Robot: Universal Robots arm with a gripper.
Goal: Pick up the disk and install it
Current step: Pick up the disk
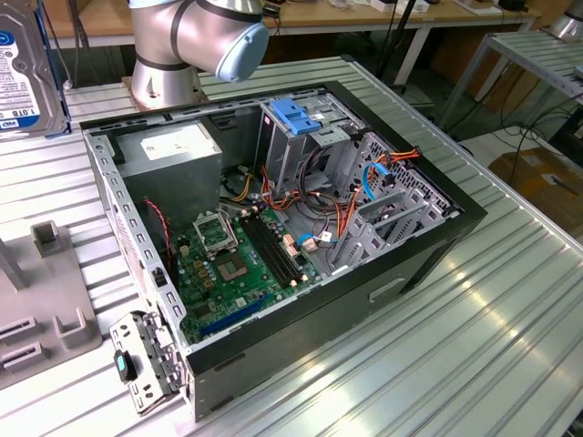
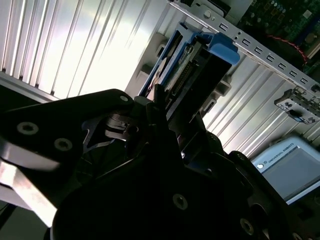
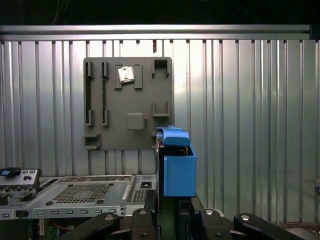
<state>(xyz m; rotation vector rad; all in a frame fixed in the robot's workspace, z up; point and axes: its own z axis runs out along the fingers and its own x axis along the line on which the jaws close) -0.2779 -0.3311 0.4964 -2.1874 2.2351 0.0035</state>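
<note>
Disk: I saw the disk [image 1: 27, 80] standing upright at the exterior view's far left edge. Its white label with the blue band faced the camera, and the frame edge cut part of it off.
Disk frame: in the first wrist view the blue frame [image 3: 179, 170] rose straight up from between the jaws. In the second wrist view the same blue end [image 2: 217, 47] pointed away from the camera.
Claw: the gripper [image 3: 172, 212] was clamped narrow on the disk, with its black jaws pressed against the two flat sides in both wrist views [image 2: 172, 112].
Fixture: a grey fixture plate [image 3: 127, 107] lay flat on the table beyond the disk, with a small silver chip [image 3: 126, 74] in one of its pockets.
Table: the ribbed metal table [image 1: 492, 346] carried everything.
Case: the open computer case [image 1: 428, 264] lay on its side, close to the right of the disk, in the exterior view's middle.
Inside the case: I made out a green motherboard [image 1: 237, 269], a grey power-supply box [image 1: 173, 150] and a metal cage topped by a blue latch [image 1: 296, 114].
Arm: the arm base [image 1: 168, 64] stood behind the case.
</note>
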